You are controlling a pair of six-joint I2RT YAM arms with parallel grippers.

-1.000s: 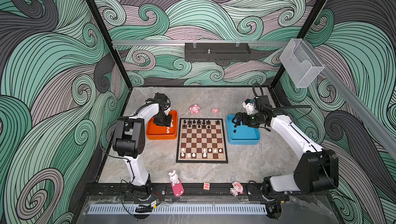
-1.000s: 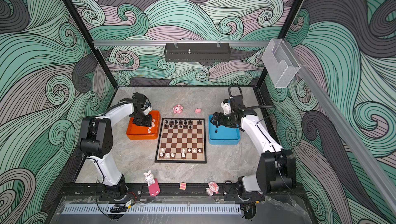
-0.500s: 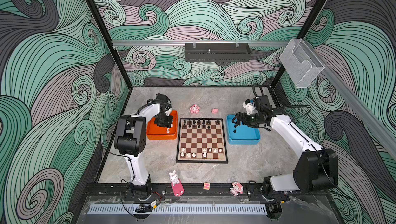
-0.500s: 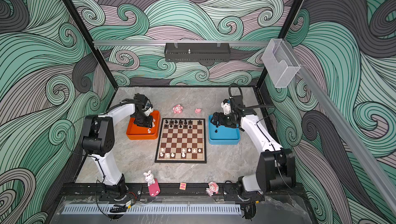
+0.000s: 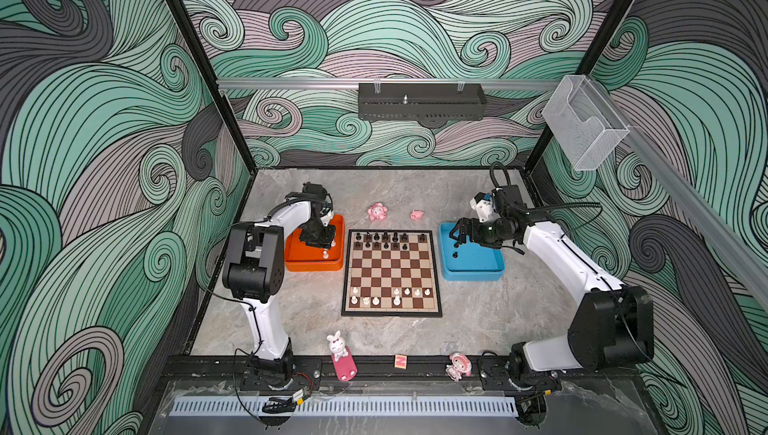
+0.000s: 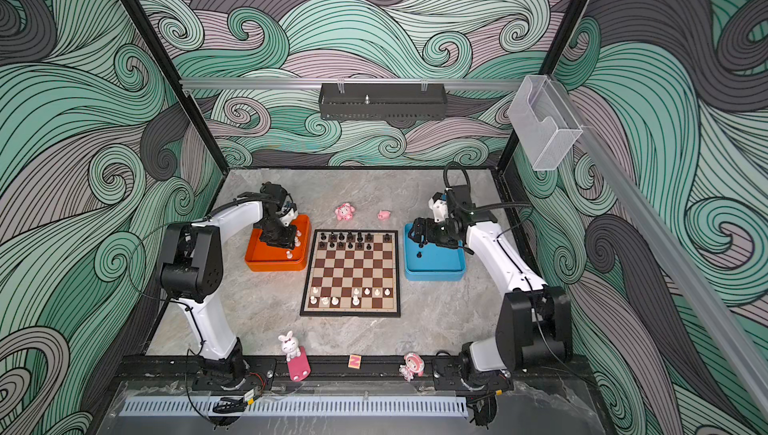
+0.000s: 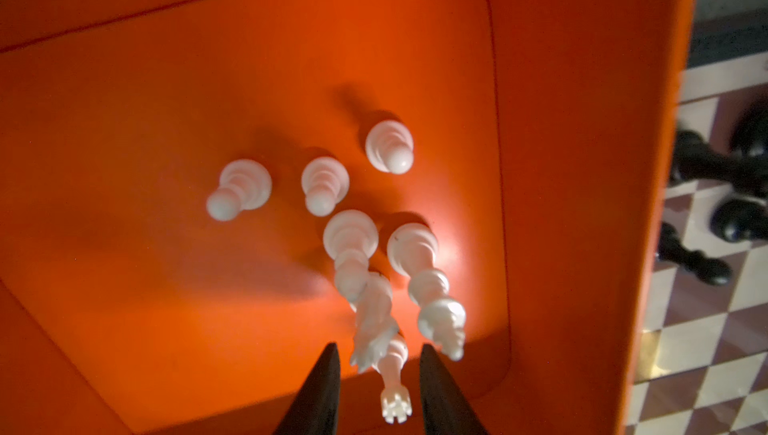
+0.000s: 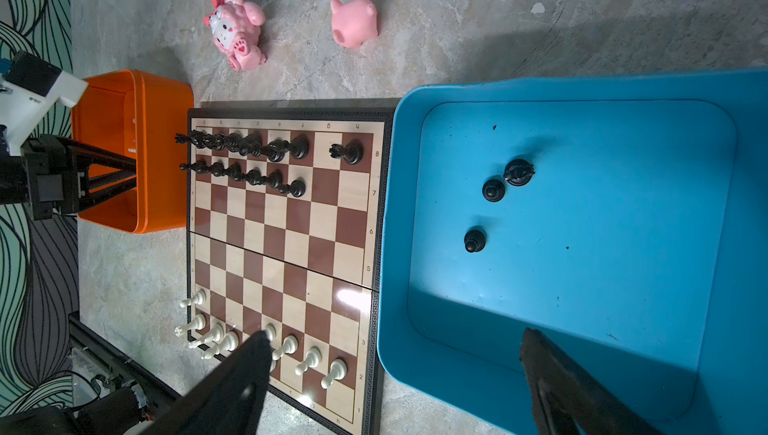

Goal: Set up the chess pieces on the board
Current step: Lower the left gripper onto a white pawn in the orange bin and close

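The board (image 5: 390, 275) lies mid-table, with black chess pieces (image 5: 386, 239) in its two far rows and white ones (image 5: 395, 293) in the near rows. My left gripper (image 7: 376, 387) is low inside the orange tray (image 5: 307, 264). Its jaws stand open on either side of a white rook (image 7: 395, 374), with a gap on each side. A white knight (image 7: 376, 320), two tall white pieces and three pawns (image 7: 324, 185) stand close by. My right gripper (image 8: 395, 335) hangs wide open over the board-side edge of the blue tray (image 8: 623, 266), where three black pieces (image 8: 493, 190) stand.
Two pink toys (image 5: 377, 211) (image 5: 416, 215) lie behind the board. A bunny figure (image 5: 338, 345), a small block (image 5: 400, 360) and another figurine (image 5: 459, 366) sit along the front rail. The trays flank the board closely.
The left jaws have narrowed around the white rook in the orange tray. The right arm has stayed where it was.
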